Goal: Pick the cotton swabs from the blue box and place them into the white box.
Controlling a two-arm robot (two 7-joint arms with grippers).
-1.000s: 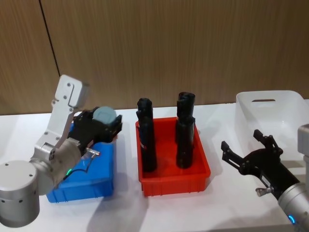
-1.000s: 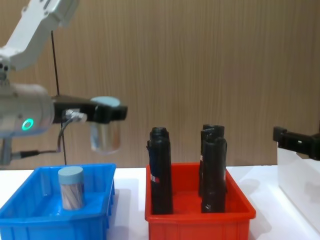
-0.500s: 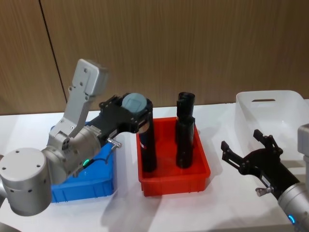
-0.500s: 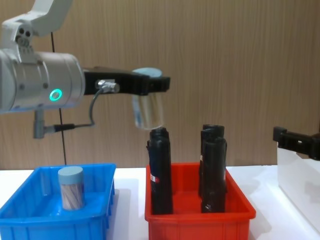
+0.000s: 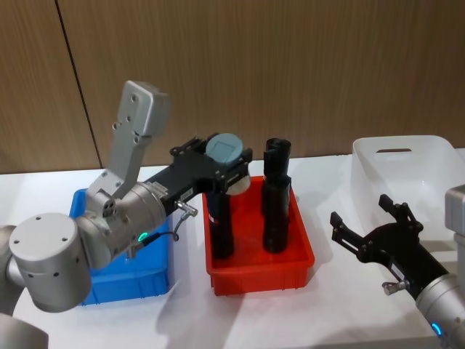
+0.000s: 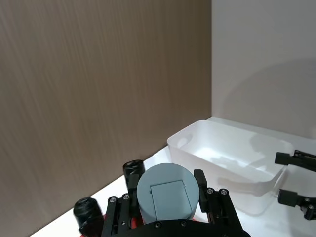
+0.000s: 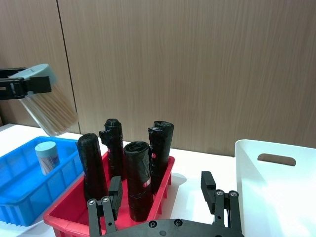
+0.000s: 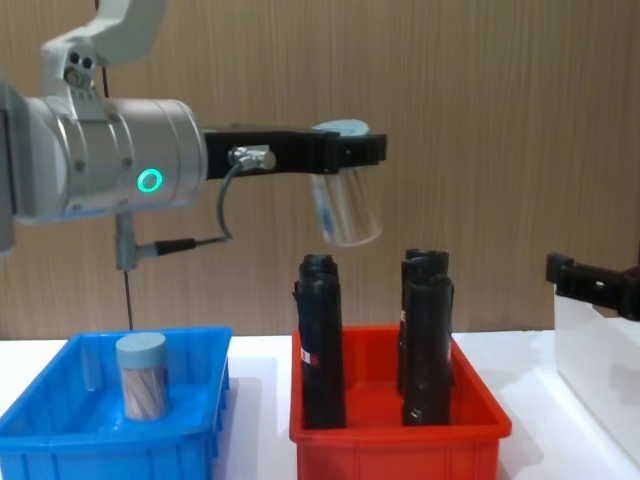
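Left gripper clamped on cotton swabs at lid end; tub hangs tilted, high over red bin, between blue box and white box. Probably light, slick plastic (could swing); grip at lid. Right gripper spread wide, idle.

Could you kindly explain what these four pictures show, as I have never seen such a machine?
It is a two-armed robot, photographed by its own cameras: one on its head, one on its chest, one on each wrist. On the white table stand a blue box, a red bin of black rolls and a white box. The left pincer grips a tub of cotton swabs at its lid, tilted, in the air above the red bin. A second tub stands in the blue box. The right pincer hovers open near the white box.
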